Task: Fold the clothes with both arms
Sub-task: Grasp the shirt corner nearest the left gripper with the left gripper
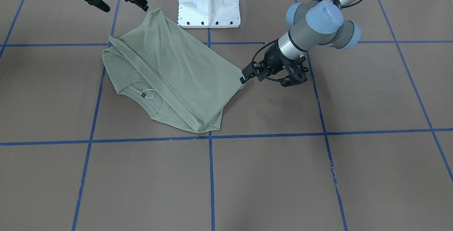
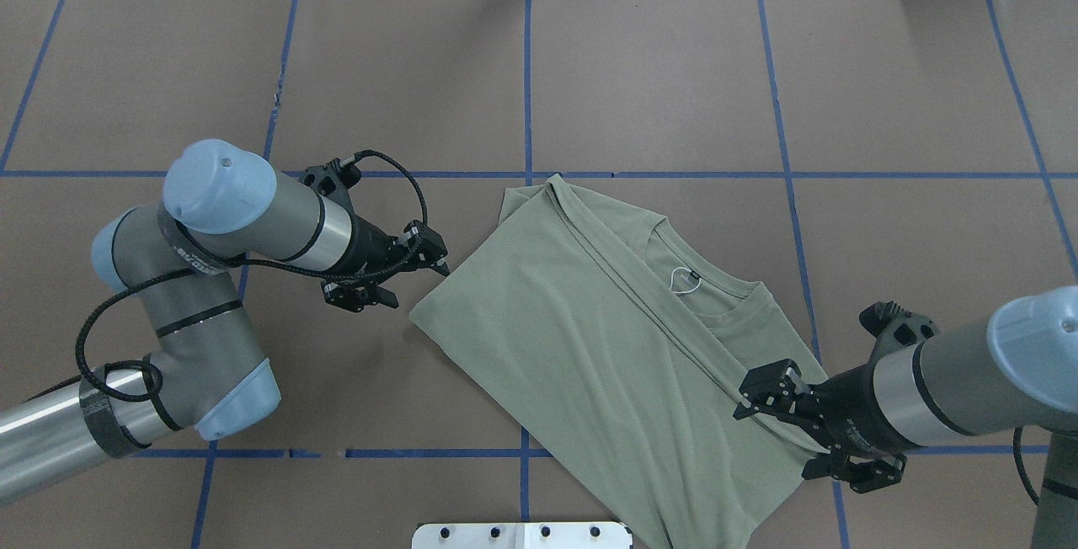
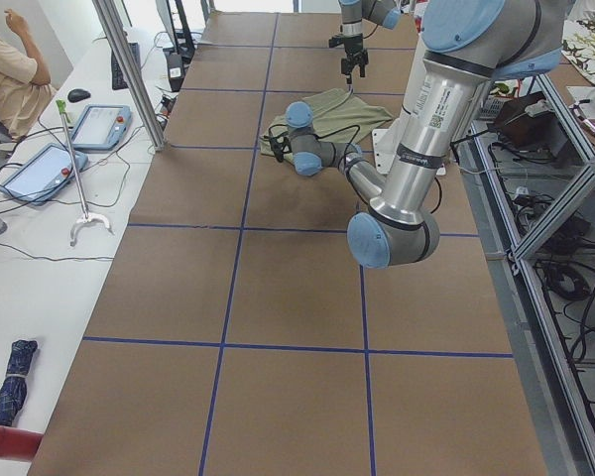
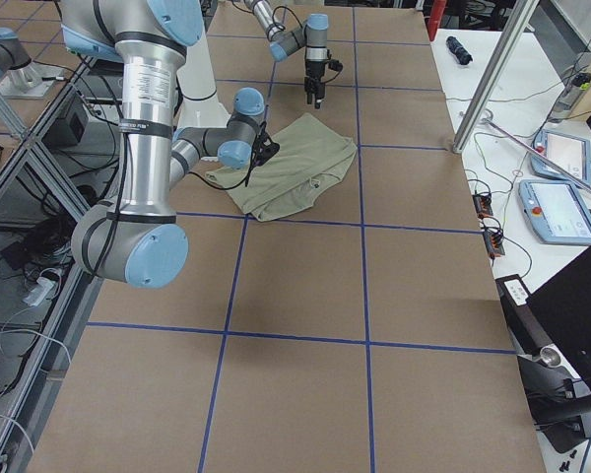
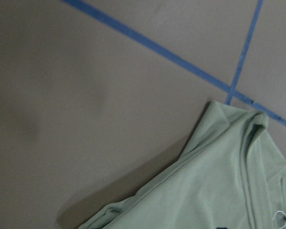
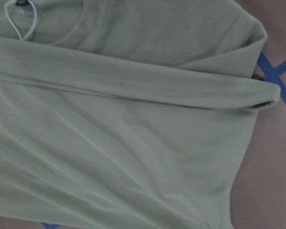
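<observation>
While the shirt (image 2: pixel 573 347) lies folded, left arm (image 2: pixel 253 221) and right arm (image 2: pixel 943 389) show jaws released

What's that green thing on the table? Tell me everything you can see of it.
It is a sage-green knit shirt, lying flat and partly folded on the brown table, askew to the blue tape lines. One side is turned over the body, leaving a long diagonal fold. Its ribbed round collar and white tag loop show. The open left gripper is at one corner, the open right gripper over the opposite edge; contact is unclear.
</observation>
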### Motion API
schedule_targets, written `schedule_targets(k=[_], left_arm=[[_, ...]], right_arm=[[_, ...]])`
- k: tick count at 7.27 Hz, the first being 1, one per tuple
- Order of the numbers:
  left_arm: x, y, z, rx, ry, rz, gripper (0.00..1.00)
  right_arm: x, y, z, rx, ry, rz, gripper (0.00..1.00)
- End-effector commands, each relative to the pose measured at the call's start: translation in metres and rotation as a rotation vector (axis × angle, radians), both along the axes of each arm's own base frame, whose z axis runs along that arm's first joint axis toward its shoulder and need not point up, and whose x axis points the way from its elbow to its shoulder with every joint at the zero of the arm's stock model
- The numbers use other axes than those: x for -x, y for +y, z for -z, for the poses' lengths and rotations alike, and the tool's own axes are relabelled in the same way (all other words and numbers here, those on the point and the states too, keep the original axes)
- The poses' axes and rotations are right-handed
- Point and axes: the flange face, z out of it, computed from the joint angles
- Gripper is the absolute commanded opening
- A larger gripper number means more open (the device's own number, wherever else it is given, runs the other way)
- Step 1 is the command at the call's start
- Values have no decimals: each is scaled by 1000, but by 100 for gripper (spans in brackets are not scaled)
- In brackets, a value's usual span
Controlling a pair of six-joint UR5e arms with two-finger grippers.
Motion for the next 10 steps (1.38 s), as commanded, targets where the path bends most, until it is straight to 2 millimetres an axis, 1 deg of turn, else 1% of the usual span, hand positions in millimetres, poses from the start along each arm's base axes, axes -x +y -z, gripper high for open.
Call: schedule_targets(k=[1,2,3,4,5,6,7,8,9,10], left_arm=[[-23,20,-9,-2,-50,7,83],[-29,25,-9,-14,-54,17,81],[-35,33,-10,-16,-59,8,73],[-35,32,-12,-19,-62,16,50],[-35,30,-15,-31,-71,32,14],[-32,26,-19,-41,-79,35,0],[-17,6,-20,-100,-90,62,0],[0,-20,-28,-191,-116,61,0],[16,-52,-44,-244,-159,71,0],[31,-87,-46,-276,-179,103,0]], right_arm=[[-2,-14,-1,0,-1,-30,100],[3,-12,-5,3,8,-22,100],[5,-12,-6,3,10,-20,100],[5,-13,-7,4,12,-20,100],[4,-13,-6,3,10,-22,100],[4,-13,-5,2,8,-22,100],[5,-14,-3,1,3,-23,100],[4,-15,-2,0,2,-25,100],[4,-16,0,-2,-2,-28,100],[3,-18,0,-3,-5,-33,100]])
